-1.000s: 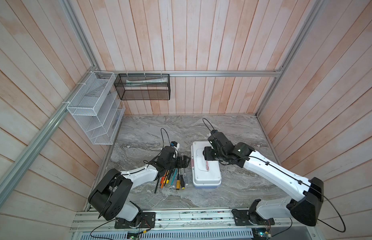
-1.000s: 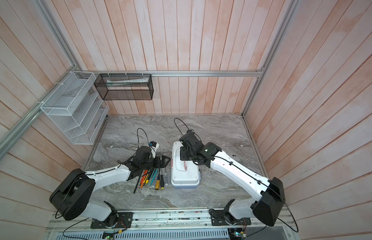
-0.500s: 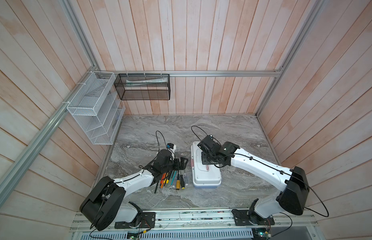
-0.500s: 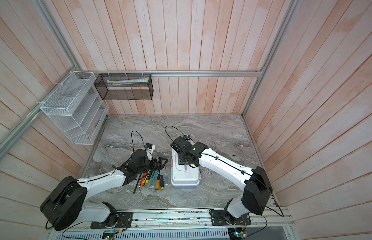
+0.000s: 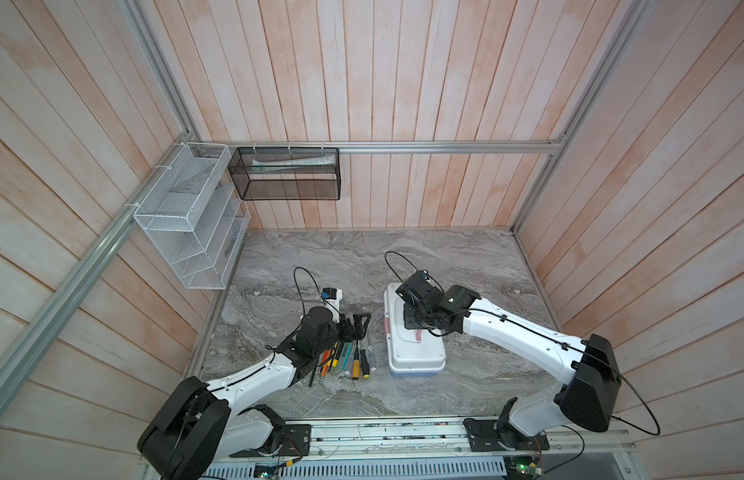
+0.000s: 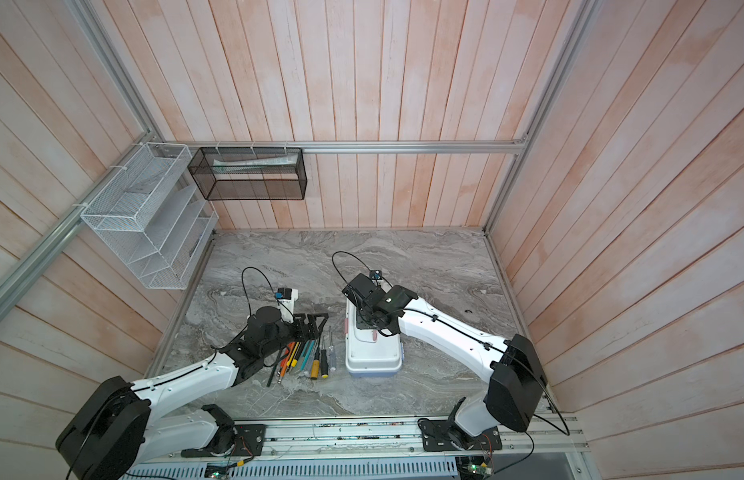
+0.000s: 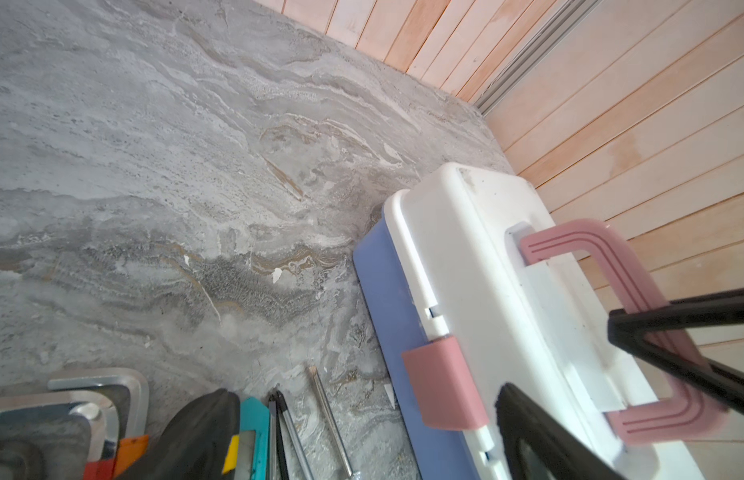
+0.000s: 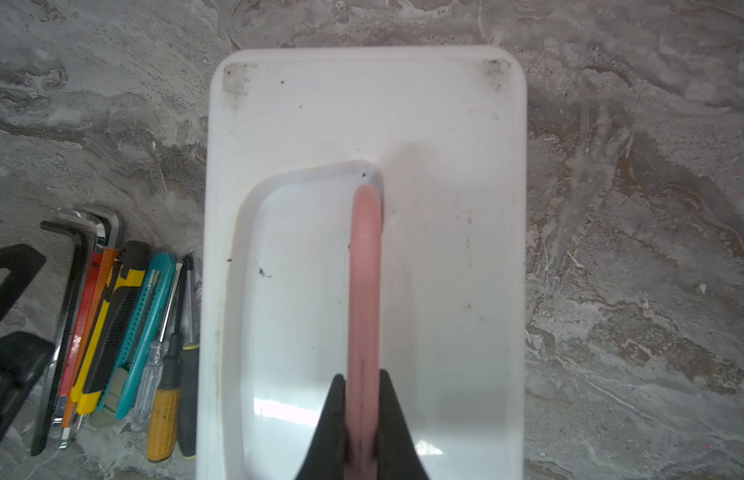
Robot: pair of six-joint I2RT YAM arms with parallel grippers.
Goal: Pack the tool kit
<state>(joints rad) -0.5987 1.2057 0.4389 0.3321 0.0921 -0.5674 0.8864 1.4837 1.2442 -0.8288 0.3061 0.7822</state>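
Note:
The tool kit [image 5: 416, 353] [image 6: 374, 357] lies closed on the marble, white lid over blue base. Its pink handle [image 8: 364, 266] stands up from the lid's recess. My right gripper [image 8: 364, 399] is shut on that handle, a finger pressed to each side, and in both top views the wrist covers the lid's far half. Hex keys [image 8: 91, 232], utility knives [image 8: 108, 316] and screwdrivers [image 8: 166, 407] lie in a row [image 5: 345, 357] left of the box. My left gripper [image 5: 360, 322] [image 7: 362, 449] hangs open over their tips, next to the pink latch [image 7: 441, 382], holding nothing.
A white mesh basket [image 5: 187, 216] hangs on the left wall and a black one [image 5: 285, 174] on the back wall. Wooden walls close in three sides of the marble table [image 5: 362, 257]. Bare marble stretches behind and to the right of the box.
My right gripper has come in over the lid and closed onto the pink handle. The left arm has shifted only slightly and its jaws stay wide.

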